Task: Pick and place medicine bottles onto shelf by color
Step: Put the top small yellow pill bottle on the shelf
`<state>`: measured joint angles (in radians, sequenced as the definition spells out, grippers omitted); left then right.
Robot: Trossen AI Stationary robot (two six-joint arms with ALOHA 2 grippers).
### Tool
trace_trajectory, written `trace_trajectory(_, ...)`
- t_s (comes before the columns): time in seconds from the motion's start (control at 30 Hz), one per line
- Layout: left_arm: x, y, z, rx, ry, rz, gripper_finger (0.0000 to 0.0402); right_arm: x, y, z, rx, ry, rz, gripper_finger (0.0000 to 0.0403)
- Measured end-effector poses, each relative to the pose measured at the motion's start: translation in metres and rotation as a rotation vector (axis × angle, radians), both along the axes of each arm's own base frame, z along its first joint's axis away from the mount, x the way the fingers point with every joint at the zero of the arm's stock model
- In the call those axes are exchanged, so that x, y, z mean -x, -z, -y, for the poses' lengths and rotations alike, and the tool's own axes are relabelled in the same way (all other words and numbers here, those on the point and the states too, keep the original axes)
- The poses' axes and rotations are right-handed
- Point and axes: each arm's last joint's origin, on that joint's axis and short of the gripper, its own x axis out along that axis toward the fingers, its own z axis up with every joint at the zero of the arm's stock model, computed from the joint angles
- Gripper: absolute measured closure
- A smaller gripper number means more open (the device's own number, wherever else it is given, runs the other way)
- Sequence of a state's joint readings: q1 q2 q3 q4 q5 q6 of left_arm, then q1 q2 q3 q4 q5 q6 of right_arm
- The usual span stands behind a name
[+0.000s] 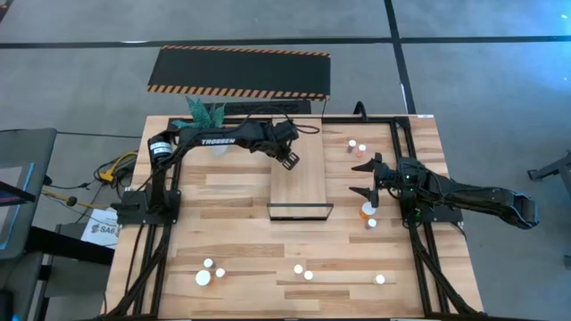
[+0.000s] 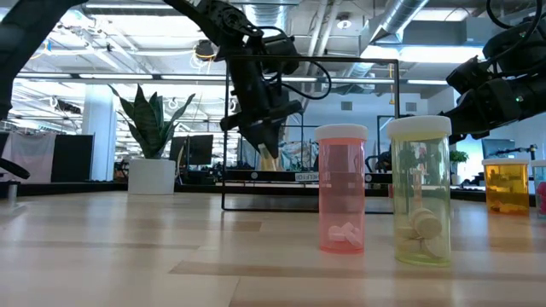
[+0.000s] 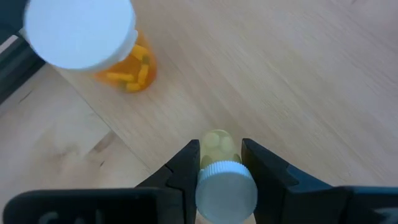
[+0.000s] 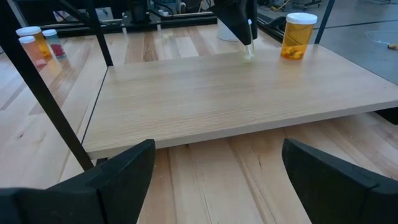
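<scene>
While the left hand (image 3: 225, 167) grips a small yellowish bottle (image 3: 219, 146) by its sides just below the white cap, it holds the bottle over the far part of the shelf (image 1: 299, 183), a pale wood board with a dark frame at its near short end. From the right wrist view the bottle's base seems to be at the shelf surface, though contact cannot be confirmed. An orange bottle (image 3: 124, 65) with a white cap stands upright on the shelf near the held bottle, at the shelf's far corner.

The right hand (image 1: 369, 179) hovers just beside the shelf's right edge with its two fingers spread wide and nothing between them. Close to it on the counter (image 1: 232, 267) stand another orange bottle (image 1: 368, 209) and a smaller white-capped bottle (image 1: 372, 223); two more bottles (image 1: 356, 147) sit farther back on the right side.

Along the counter's near edge several white-capped bottles are scattered, well apart from the shelf. The low view shows two of them upright side by side: a pink bottle (image 2: 342, 188) and a second yellowish bottle (image 2: 420, 189).

A potted green plant (image 1: 205, 113) stands at the far left edge of the counter.
</scene>
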<state>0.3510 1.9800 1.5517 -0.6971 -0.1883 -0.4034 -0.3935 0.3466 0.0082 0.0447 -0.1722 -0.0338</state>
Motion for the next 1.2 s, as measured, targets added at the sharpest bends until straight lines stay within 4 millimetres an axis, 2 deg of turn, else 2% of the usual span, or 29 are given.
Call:
trace_trajectory(0.63, 0.005, 0.001, -0.004, 0.017, 0.0, -0.029, 0.0313, 0.0, 0.0, 0.0, 0.0, 0.0, 0.0, 0.0029)
trace_trajectory(0.9, 0.004, -0.011, -0.003, 0.038, -0.005, -0.069, 0.0313, 0.0, 0.0, 0.0, 0.0, 0.0, 0.0, 0.0029)
trace_trajectory(1.2, 0.004, -0.011, -0.004, 0.033, -0.007, -0.059, 0.0313, 0.0, 0.0, 0.0, 0.0, 0.0, 0.0, 0.0029)
